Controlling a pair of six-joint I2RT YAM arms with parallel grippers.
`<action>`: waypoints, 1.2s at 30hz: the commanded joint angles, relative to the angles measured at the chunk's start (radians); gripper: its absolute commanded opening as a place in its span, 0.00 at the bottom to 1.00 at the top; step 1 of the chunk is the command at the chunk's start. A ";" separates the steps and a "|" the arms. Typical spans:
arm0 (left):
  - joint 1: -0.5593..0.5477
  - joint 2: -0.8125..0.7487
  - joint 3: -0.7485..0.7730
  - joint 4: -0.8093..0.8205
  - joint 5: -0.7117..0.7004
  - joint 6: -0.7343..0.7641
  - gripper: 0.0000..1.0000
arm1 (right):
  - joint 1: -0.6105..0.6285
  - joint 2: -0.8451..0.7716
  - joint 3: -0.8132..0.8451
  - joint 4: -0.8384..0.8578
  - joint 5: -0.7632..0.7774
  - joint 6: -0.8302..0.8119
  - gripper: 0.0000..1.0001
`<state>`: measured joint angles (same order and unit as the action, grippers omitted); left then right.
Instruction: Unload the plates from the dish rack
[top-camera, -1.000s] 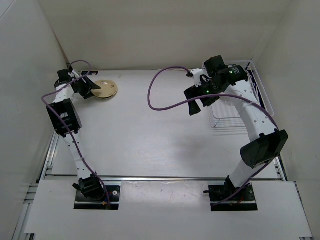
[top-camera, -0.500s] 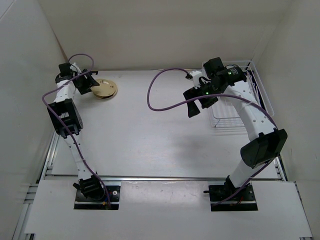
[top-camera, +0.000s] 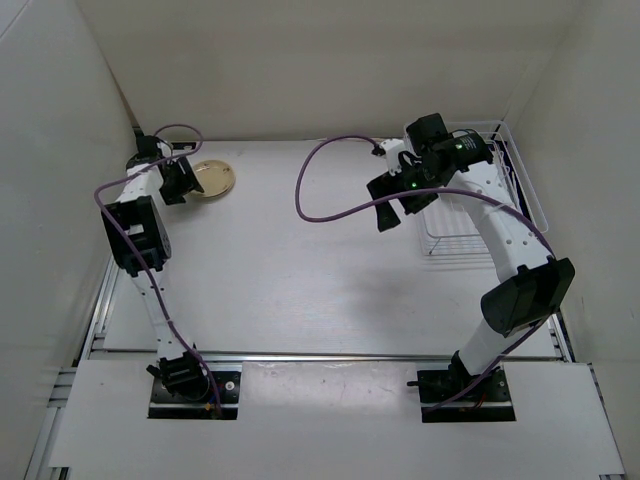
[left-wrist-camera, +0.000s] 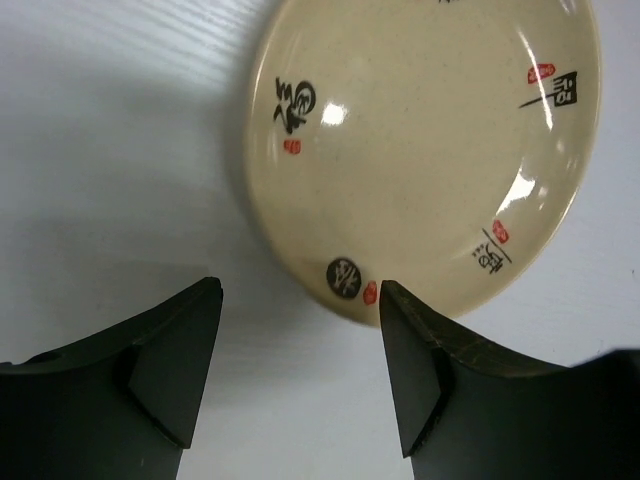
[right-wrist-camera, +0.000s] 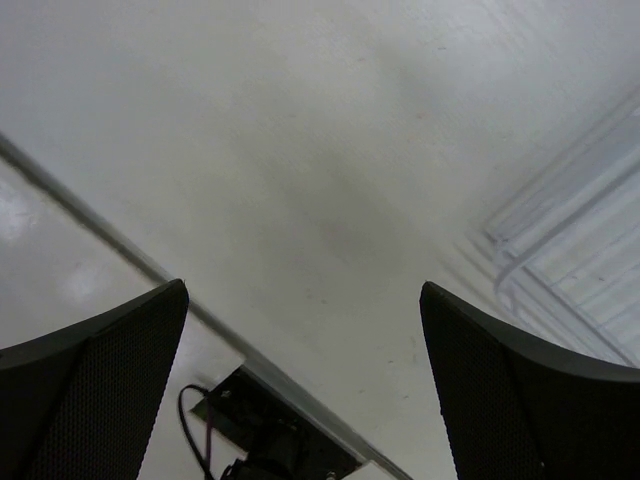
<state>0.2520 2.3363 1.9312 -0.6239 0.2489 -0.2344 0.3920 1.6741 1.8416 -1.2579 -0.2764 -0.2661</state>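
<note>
A cream-tan plate (top-camera: 216, 177) with black characters and red stamps lies flat on the table at the far left. It fills the top of the left wrist view (left-wrist-camera: 420, 150). My left gripper (top-camera: 186, 183) is open and empty just left of the plate. In its wrist view (left-wrist-camera: 300, 300) the right fingertip (left-wrist-camera: 400, 310) sits at the plate's near rim. My right gripper (top-camera: 391, 210) is open and empty above the table, left of the white wire dish rack (top-camera: 532, 205). A rack corner shows in the right wrist view (right-wrist-camera: 575, 250). No other plates show.
White walls close in the table on the left, back and right. A purple cable (top-camera: 320, 170) loops over the table from the right arm. The right arm's base mount (right-wrist-camera: 270, 440) shows below the right gripper (right-wrist-camera: 305, 300).
The left wrist has turned and the left gripper has opened a little more beside the cream plate, which stays on the table. The right arm has hardly moved.
</note>
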 joint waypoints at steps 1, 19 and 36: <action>0.003 -0.179 -0.018 -0.002 -0.056 0.017 0.75 | 0.001 -0.040 0.001 0.098 0.214 0.016 1.00; -0.049 -0.724 -0.293 -0.030 -0.017 0.270 0.88 | -0.386 0.216 0.407 0.324 0.668 0.295 1.00; -0.155 -1.002 -0.501 -0.134 0.098 0.446 1.00 | -0.427 0.466 0.536 0.400 0.506 0.149 0.49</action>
<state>0.0937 1.3731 1.4494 -0.7361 0.3084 0.1860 -0.0315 2.1220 2.3154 -0.9039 0.2649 -0.1062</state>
